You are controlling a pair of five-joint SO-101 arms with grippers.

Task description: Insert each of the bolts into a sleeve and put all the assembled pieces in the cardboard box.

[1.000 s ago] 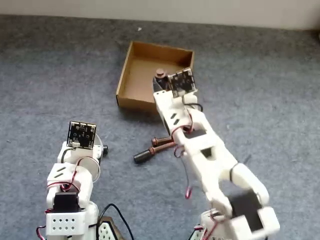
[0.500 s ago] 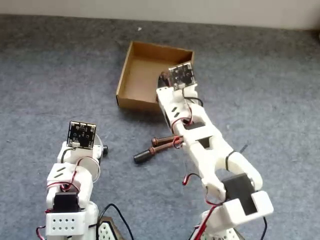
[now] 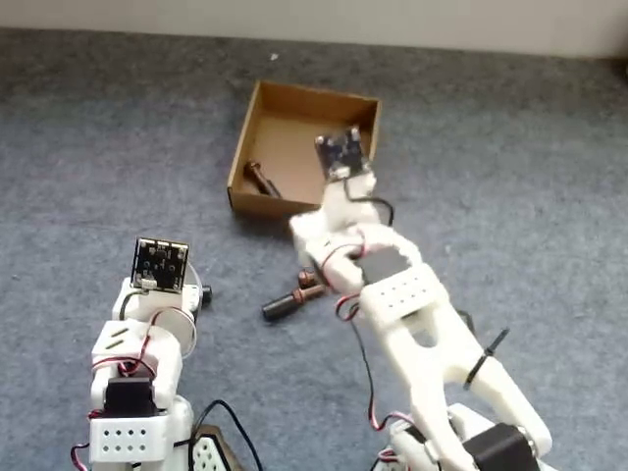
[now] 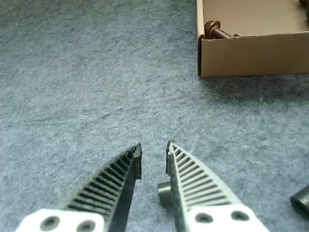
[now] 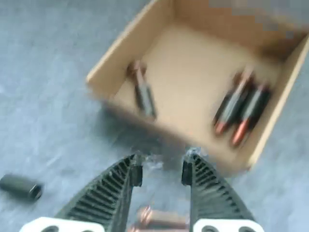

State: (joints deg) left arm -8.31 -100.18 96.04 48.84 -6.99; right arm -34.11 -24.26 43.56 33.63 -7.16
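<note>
The cardboard box [image 3: 294,128] stands at the back of the carpet. One assembled bolt-and-sleeve piece [image 3: 260,180] lies by its near left wall, and two more [image 5: 241,108] lie side by side at the other side of the box [image 5: 193,82]. My right gripper [image 5: 160,169] is open and empty, just short of the box's near wall, above a copper bolt [image 5: 157,220]. That bolt [image 3: 309,280] lies beside a black sleeve [image 3: 283,305]. My left gripper [image 4: 153,157] is open low over the carpet, with a small dark sleeve [image 4: 163,194] against one finger.
Grey carpet covers the whole floor. The box [image 4: 251,53] is well ahead of the left gripper, with the bolt head [image 4: 211,28] showing over its wall. A black sleeve [image 5: 19,186] lies to the side of the right gripper.
The right arm has drawn back from over the box toward its near wall. The piece it held now lies inside the box, and its gripper is open. The left arm has not moved.
</note>
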